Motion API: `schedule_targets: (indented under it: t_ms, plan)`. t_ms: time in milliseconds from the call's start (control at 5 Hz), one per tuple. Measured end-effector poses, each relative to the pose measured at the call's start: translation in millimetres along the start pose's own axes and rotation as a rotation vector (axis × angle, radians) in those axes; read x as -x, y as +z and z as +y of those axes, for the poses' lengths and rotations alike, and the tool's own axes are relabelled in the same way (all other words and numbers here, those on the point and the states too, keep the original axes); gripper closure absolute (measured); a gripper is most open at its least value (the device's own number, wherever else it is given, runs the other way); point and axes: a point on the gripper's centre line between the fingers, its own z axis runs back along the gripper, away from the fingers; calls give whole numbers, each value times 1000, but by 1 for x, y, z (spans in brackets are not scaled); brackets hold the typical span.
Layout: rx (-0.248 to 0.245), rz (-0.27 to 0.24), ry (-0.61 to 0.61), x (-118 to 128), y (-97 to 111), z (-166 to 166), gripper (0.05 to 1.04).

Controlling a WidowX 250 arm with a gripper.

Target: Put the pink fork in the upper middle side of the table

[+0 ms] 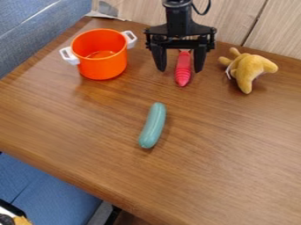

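My gripper (180,69) hangs at the upper middle of the frame, and its black fingers (200,59) stand wide apart, one to each side of the pink fork (183,70). I see a gap between the fork and each of them, so I have no grip on it. The fork runs up and down the frame, its ribbed, tapered end toward me and its upper end partly behind my black body.

Off to the left, in the upper left of the frame, sits the orange pot (103,62), upright and open, with two white handles. On the other side, at the upper right, lies a yellow plush toy (251,68). Lower, near the centre, a blue-green sausage (153,125) lies on the brown desk (223,154), slanting down to the left. Past the desk are blue upholstery (29,35) at the upper left and a pale wood panel (238,19) along the top.
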Motion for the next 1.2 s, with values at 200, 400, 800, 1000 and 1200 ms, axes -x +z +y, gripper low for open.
schedule_targets:
  t_ms: [200, 400, 800, 1000, 1200]
  plan:
    - [7, -68, -7, -1, 35, 0, 83]
    - [-9, -79, 20, 2, 52, 6, 83]
    - [-8, -79, 27, 2, 52, 6, 83]
    - [-8, -80, 27, 1, 52, 7, 83]
    - [-8, -80, 27, 1, 52, 7, 83]
